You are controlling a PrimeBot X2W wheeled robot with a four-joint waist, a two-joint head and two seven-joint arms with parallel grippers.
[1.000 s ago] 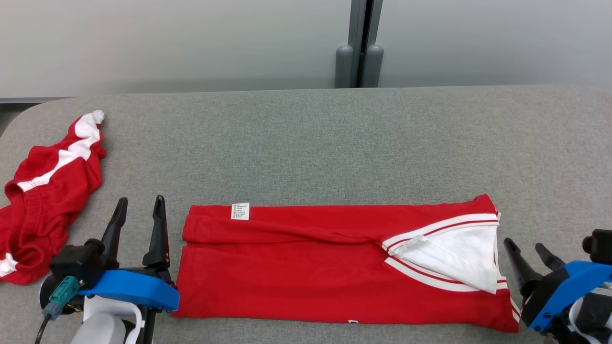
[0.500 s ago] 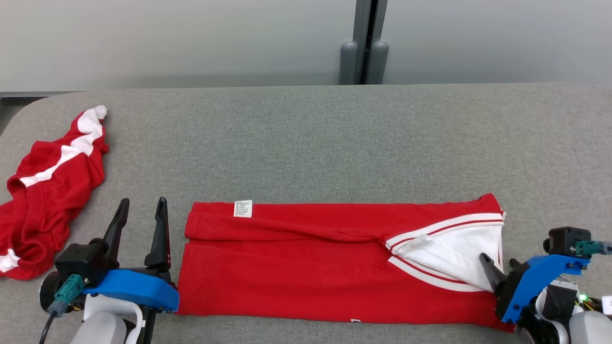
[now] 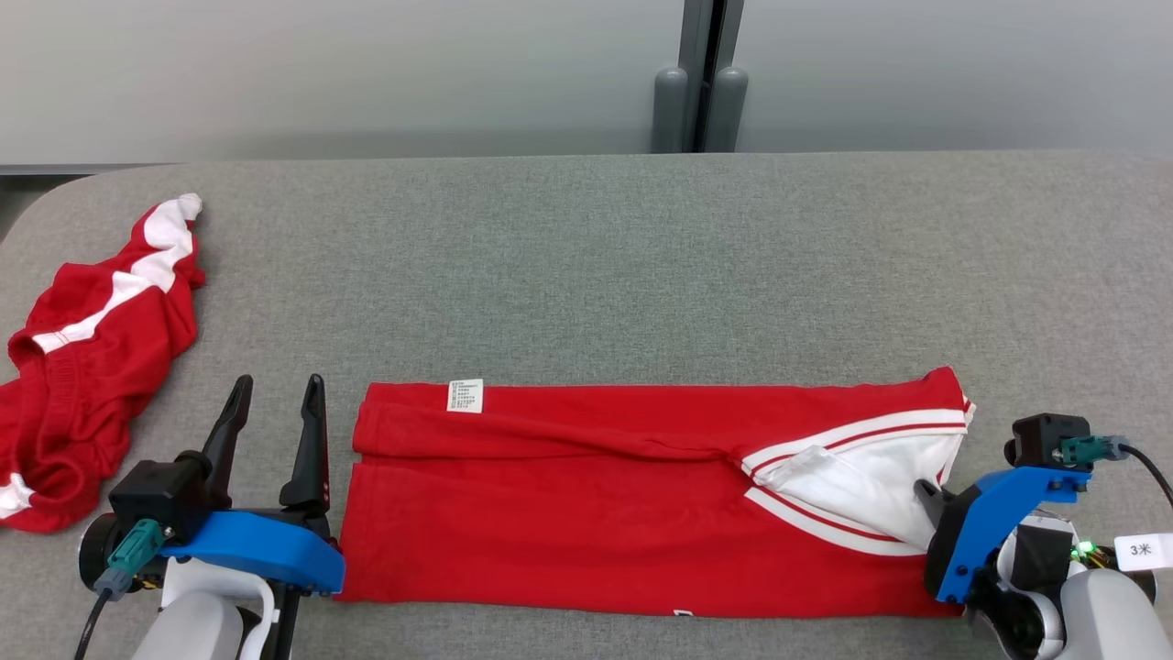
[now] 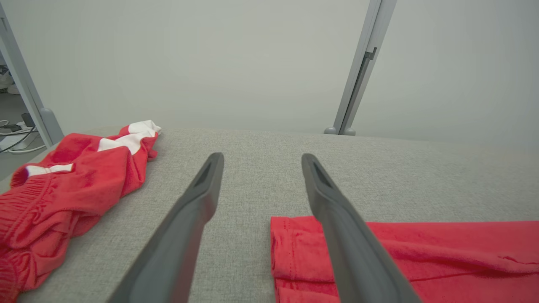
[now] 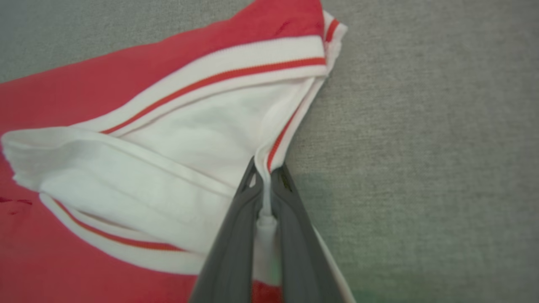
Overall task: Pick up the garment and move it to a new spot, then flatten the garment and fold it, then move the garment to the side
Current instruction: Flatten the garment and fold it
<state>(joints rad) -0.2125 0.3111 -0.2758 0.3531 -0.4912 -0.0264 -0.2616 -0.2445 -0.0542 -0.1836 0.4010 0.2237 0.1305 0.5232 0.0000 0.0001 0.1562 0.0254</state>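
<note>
Garment [image 3: 568, 522], long red rectangle, perhaps fleecy

The left gripper [image 3: 279, 381] sits low at the left, its two dark fingers pointing up the head view and spread well apart with nothing between them. Its blue mount [image 3: 252, 550] and the pale left forearm [image 3: 197, 628] lie below it. The right gripper [image 5: 266, 168] is low at the right and turned inward, its fingers pressed together on the garment [image 5: 202, 139] at its white edge. The right forearm [image 3: 1109, 610] lies behind it.
</note>
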